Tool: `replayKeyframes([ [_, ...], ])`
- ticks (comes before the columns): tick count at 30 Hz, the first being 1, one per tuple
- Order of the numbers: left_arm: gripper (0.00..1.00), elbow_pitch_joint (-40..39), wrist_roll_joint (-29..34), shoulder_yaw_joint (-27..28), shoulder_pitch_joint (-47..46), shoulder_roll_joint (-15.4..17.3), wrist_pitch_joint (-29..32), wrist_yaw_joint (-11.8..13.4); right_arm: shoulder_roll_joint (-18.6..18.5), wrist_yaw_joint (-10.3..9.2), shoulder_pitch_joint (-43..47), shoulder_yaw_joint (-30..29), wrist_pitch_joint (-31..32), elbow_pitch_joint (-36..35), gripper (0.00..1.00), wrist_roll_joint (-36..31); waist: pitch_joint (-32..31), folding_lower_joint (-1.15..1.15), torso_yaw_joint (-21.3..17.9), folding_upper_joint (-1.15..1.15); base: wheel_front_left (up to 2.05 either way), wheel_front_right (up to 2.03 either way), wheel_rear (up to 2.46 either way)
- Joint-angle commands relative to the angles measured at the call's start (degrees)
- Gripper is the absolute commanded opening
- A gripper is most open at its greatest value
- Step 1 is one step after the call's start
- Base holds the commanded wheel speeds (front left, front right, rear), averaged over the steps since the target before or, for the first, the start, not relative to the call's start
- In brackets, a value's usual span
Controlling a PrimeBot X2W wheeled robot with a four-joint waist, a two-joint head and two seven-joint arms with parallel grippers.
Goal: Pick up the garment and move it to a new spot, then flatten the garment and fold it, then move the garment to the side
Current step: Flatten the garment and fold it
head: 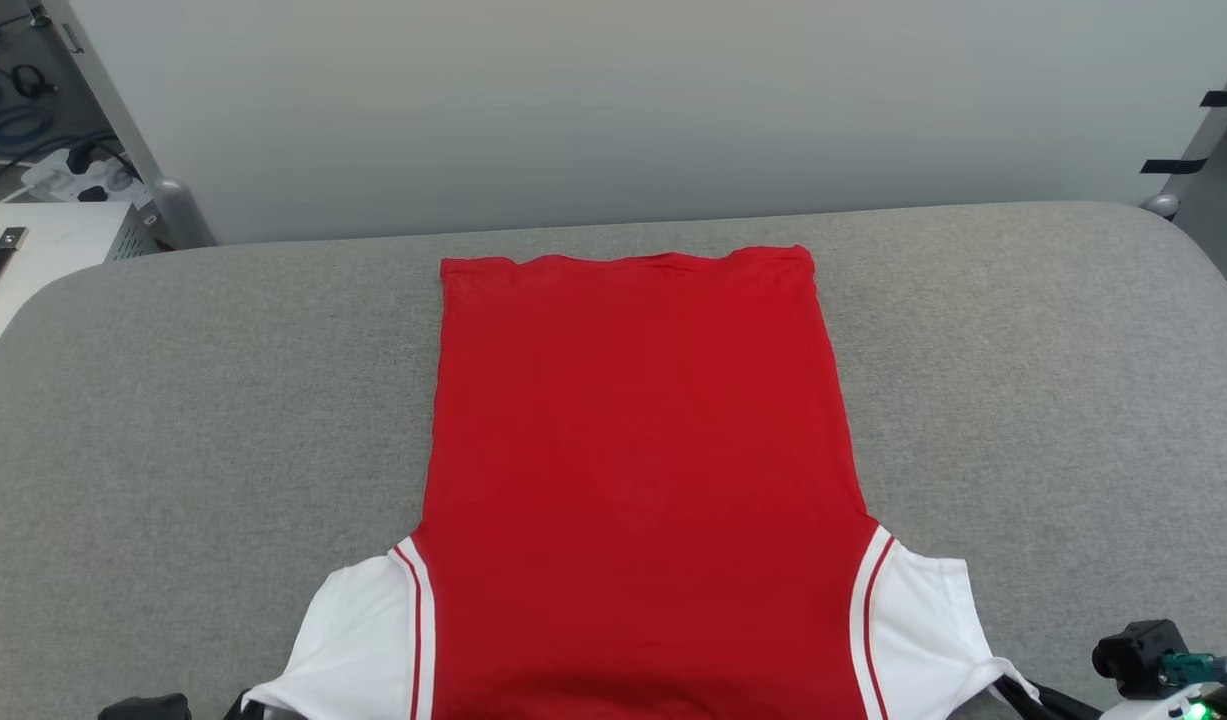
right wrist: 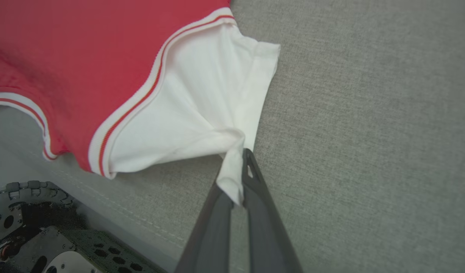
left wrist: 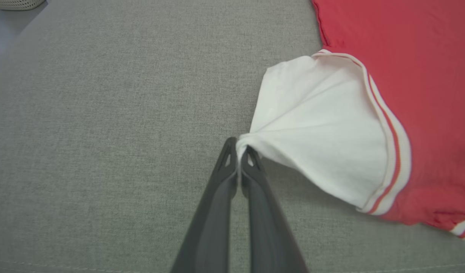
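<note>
- Here, the shirt lies spread on the grey cloth tabletop, about in the middle of it, with a smooth red side facing up.
- Its straight hem is at the far end, near the pale wall. The end with the sleeves is at the near edge, close to the robot.
- The left claw is closed tight on the outer tip of the left sleeve. The white cloth is gathered into a point between the two dark fingers, and creases spread out from this point across the sleeve.
- The right claw is also closed, on the outer corner of the right sleeve. A small twisted tail of white cloth hangs down between its fingers.
- Both sleeves are drawn outward, away from the red body. The red and white striped trim shows where each sleeve joins it.
- In the right wrist view, part of the robot's base shows below the edge of the tabletop.
- In the head view, a white power strip with cables lies on the floor, beyond the far left corner.
</note>
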Motion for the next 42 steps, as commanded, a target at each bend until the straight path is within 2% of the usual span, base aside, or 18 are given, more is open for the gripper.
replayKeyframes([
  [1, 0.00, -0.15, 0.93, 0.58, 1.06, -0.08, -0.34, 0.62, -0.28, -0.04, 1.17, -0.74, 0.53, -0.27, 0.00, -0.60, 0.08, 0.01, 0.01, 0.00, 0.00, 0.00, 0.00],
  [3, 0.00, -0.66, 1.18, 0.84, 1.58, -0.18, -0.34, 0.95, 0.04, -0.04, 1.99, -2.65, 1.23, -0.83, 0.00, -1.35, 0.16, 0.01, -0.03, 0.00, 0.00, 0.00, 0.00],
  [4, 0.00, -1.04, 1.43, 0.85, 1.63, -0.31, -0.34, 1.15, 0.37, -0.04, 2.26, -3.91, 1.59, -1.14, 0.25, -1.70, 0.21, 0.01, 0.02, 0.00, 0.00, 0.00, 0.00],
  [5, 0.00, -1.45, 1.80, 0.84, 1.48, -0.42, -0.34, 1.25, 0.65, -0.04, 2.38, -5.14, 1.69, -1.37, 0.76, -1.97, 0.25, 0.01, 0.11, 0.00, 0.00, 0.00, 0.00],
  [6, 0.00, -1.91, 2.17, 0.88, 1.29, -0.64, -0.34, 1.40, 1.00, -0.04, 2.47, -6.62, 1.92, -1.68, 1.00, -2.44, 0.32, 0.01, 0.17, 0.00, 0.00, 0.00, 0.00],
  [11, 0.00, -4.05, 4.34, 1.20, -0.27, -2.03, -0.34, 2.38, 1.10, -0.04, 1.60, -13.53, 3.30, -5.03, 1.00, -6.55, 1.26, 0.01, 0.90, 0.00, 0.00, 0.00, 0.00],
  [19, 0.00, -8.36, 9.51, 3.71, -2.91, -4.88, -0.34, 4.21, -0.82, -0.04, -3.87, -31.18, 10.04, -16.60, 1.00, -11.95, 6.19, 0.01, 3.34, 0.00, 0.00, 0.00, 0.00],
  [25, 0.00, -9.95, 14.08, 5.24, -6.93, -8.11, -0.34, 3.92, -0.16, -0.04, -14.73, -39.96, 21.48, -21.16, 1.00, -12.46, 12.98, 0.01, 7.14, 0.00, 0.00, 0.00, 0.00],
  [26, 0.00, -10.61, 15.95, 5.74, -8.51, -9.91, -0.34, 3.62, 0.33, -0.04, -19.99, -41.15, 27.89, -20.57, 1.00, -11.66, 15.84, 0.01, 8.77, 0.00, 0.00, 0.00, 0.00],
  [36, 0.00, -11.86, 24.15, 8.60, -13.69, -19.58, -0.34, 0.78, 1.09, -0.04, -43.78, -35.15, 62.20, -12.28, 1.00, -7.42, 27.58, 0.01, 15.61, 0.00, 0.00, 0.00, 0.00],
  [38, 0.00, -12.19, 25.61, 9.59, -14.30, -21.29, -0.34, 0.10, 2.03, -0.04, -47.35, -34.52, 67.39, -10.08, 1.00, -7.04, 29.46, 0.01, 16.59, 0.00, 0.00, 0.00, 0.00],
  [42, 0.00, -13.04, 28.35, 11.67, -15.16, -24.60, -0.34, -1.49, 2.98, -0.04, -52.65, -33.24, 72.95, -5.97, 1.00, -9.68, 33.12, 0.01, 18.53, 0.00, 0.00, 0.00, 0.00],
])
